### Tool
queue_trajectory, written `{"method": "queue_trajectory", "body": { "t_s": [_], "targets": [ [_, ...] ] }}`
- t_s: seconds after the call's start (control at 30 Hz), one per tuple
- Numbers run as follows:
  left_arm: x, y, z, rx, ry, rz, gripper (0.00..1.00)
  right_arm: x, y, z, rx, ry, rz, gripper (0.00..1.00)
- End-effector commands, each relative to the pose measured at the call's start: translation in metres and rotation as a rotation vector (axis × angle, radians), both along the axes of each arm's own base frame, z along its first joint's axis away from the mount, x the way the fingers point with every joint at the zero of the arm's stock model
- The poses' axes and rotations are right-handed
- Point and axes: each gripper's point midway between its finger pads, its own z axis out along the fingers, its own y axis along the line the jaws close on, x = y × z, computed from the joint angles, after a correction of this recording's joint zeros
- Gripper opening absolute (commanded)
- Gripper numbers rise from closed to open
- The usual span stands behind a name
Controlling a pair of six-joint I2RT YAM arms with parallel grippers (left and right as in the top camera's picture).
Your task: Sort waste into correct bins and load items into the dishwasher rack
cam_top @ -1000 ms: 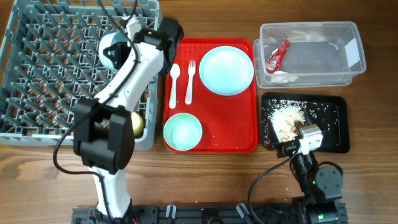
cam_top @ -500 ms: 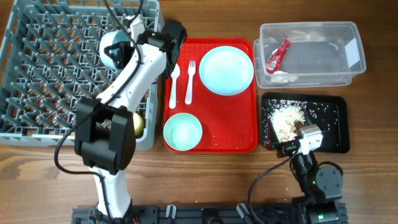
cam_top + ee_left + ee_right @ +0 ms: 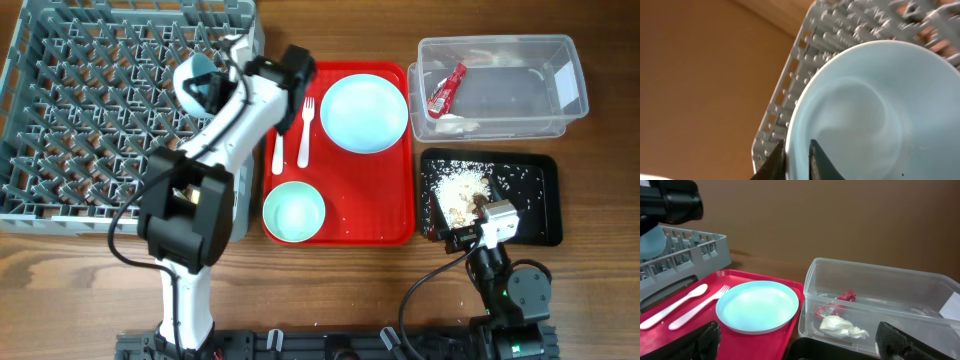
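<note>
My left gripper (image 3: 205, 76) is shut on the rim of a pale blue-green bowl (image 3: 196, 88) and holds it tilted over the right part of the grey dishwasher rack (image 3: 80, 100). In the left wrist view the bowl (image 3: 880, 110) fills the lower right of the frame with my fingers (image 3: 797, 160) pinching its edge. The second bowl (image 3: 294, 211), plate (image 3: 364, 112), spoon (image 3: 278, 155) and fork (image 3: 305, 130) lie on the red tray (image 3: 390, 200). My right gripper (image 3: 466, 226) is open and empty by the black tray (image 3: 530, 225), which holds food scraps (image 3: 462, 188). The yellow cup is hidden.
The clear tub (image 3: 500, 45) at the back right holds the red wrapper (image 3: 447, 88) and a crumpled white paper (image 3: 842, 325). The left arm reaches across the rack's right edge. The crumbs lie in the black tray by the right gripper.
The left arm has swung to the right with the bowl, now nearer the rack's right edge; it now covers the yellow cup. The right arm has not moved.
</note>
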Motion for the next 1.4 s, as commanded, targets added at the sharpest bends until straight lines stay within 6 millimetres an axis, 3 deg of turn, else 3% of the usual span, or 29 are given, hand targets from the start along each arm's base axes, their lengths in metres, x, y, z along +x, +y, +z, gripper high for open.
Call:
{"method": "queue_trajectory", "body": {
  "t_s": [0.0, 0.13, 0.33, 0.6, 0.77, 0.9, 1.07, 1.23, 1.3, 1.37],
  "targets": [
    [-0.002, -0.017, -0.010, 0.009, 0.028, -0.039, 0.05, -0.001, 0.000, 0.003, -0.007, -0.016, 0.000, 1.00],
    [-0.002, -0.008, 0.012, 0.094, -0.008, -0.030, 0.04, 0.000, -0.001, 0.003, -0.007, -0.016, 0.000, 1.00],
    [-0.002, -0.001, 0.014, 0.112, 0.006, -0.019, 0.04, -0.001, 0.000, 0.003, -0.007, -0.017, 0.000, 1.00],
    [-0.002, 0.030, 0.025, 0.170, -0.002, 0.048, 0.04, -0.001, 0.000, 0.003, -0.006, -0.016, 0.000, 1.00],
    [-0.003, 0.023, 0.006, 0.063, 0.029, 0.040, 0.04, -0.001, 0.000, 0.003, -0.006, -0.016, 0.000, 1.00],
    [-0.003, 0.019, 0.002, 0.041, 0.038, 0.034, 0.04, -0.001, 0.000, 0.003, -0.006, -0.016, 0.000, 1.00],
    [-0.016, 0.014, -0.031, -0.123, 0.175, 0.045, 0.04, -0.001, 0.000, 0.003, -0.007, -0.016, 0.000, 1.00],
    [-0.017, 0.014, -0.026, -0.086, 0.179, 0.038, 0.04, -0.001, 0.000, 0.003, -0.007, -0.016, 0.000, 1.00],
    [-0.018, 0.008, -0.027, -0.087, 0.186, 0.026, 0.27, -0.001, 0.000, 0.003, -0.007, -0.016, 0.000, 1.00],
    [-0.018, -0.003, -0.030, -0.108, 0.185, 0.003, 0.43, -0.001, 0.000, 0.003, -0.006, -0.016, 0.000, 1.00]
  ]
}}
